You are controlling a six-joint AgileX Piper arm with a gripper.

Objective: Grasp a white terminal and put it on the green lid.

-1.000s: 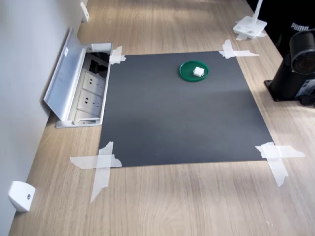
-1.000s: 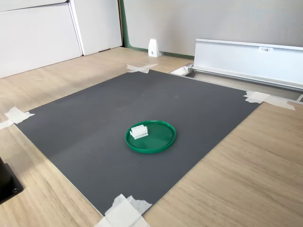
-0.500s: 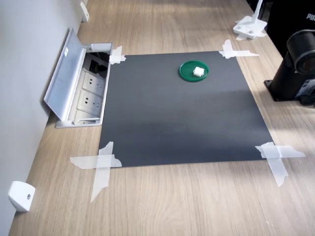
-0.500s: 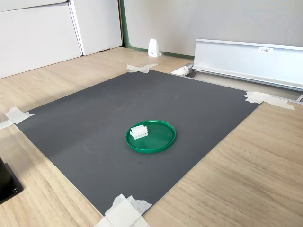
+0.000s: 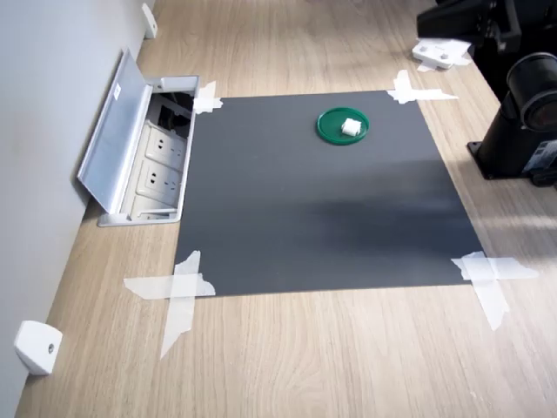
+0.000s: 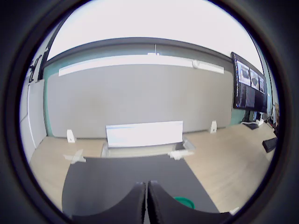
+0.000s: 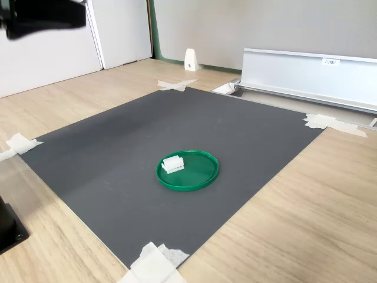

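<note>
White terminal (image 7: 172,164) sits on the green lid (image 7: 197,178), toward the rim nearer the second exterior view's left; lid rests on the dark mat (image 7: 147,135) taped to the wooden table (image 7: 312,206). My gripper (image 6: 146,201) is pressed closed, both fingers touching, nothing between them, up high above the mat with the lid edge just visible beside the fingers in the wrist view. Arm (image 5: 474,22) shows dark at the first exterior view's top right, well apart from the lid. Open socket box (image 5: 144,152) lies along the mat's edge by the wall.

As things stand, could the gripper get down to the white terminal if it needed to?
Probably yes. The white terminal lies exposed on the green lid, with nothing over or beside it. The gripper hangs well above the mat, fingers together, so it would need opening first.
</note>
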